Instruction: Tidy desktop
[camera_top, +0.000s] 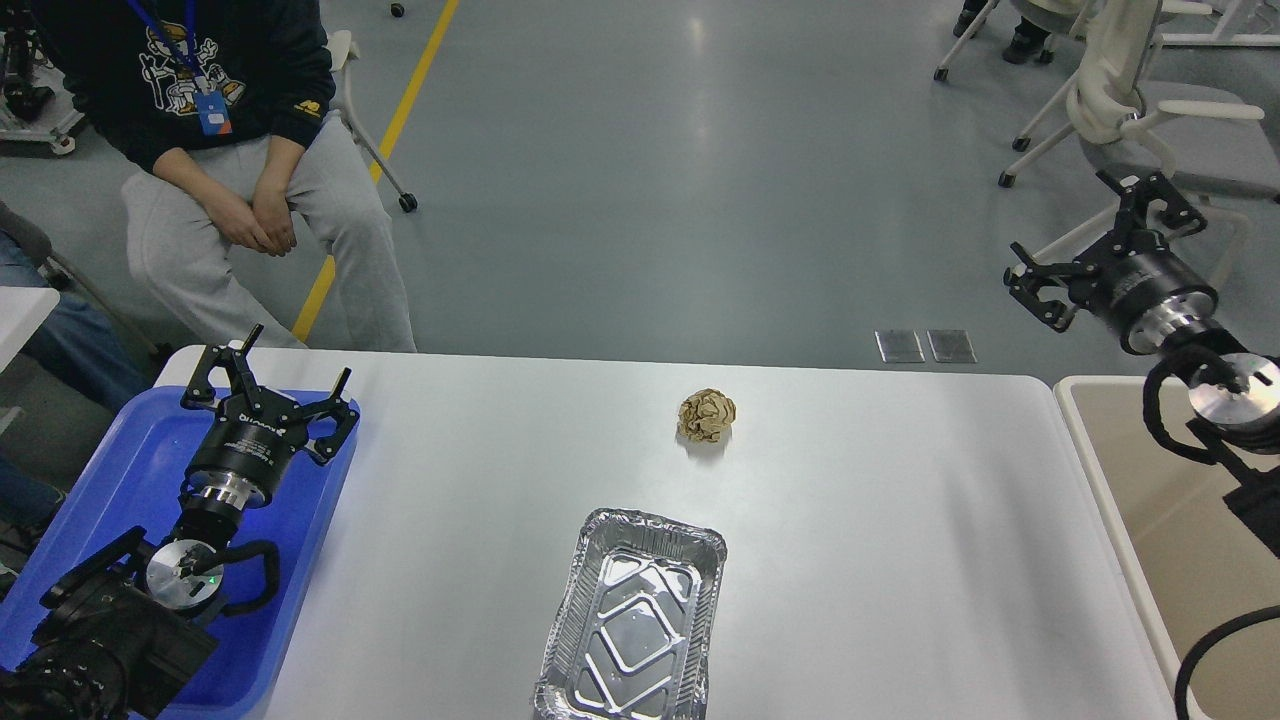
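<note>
White worktop lying across the middle of the view, carrying two loose things.

A crumpled brown paper ball is sitting near the far edge, a little right of centre, and a foil tray is lying empty at the near edge, well apart from the ball. A blue tray is resting at the left end, overlapping the worktop's corner — the left gripper is hovering above it with fingers spread wide, holding nothing. A beige bin is standing just beside the right end; the right gripper is hanging beyond the far right corner, over the floor, fingers also wide and empty. A seated person is waiting past the far left corner.
</note>
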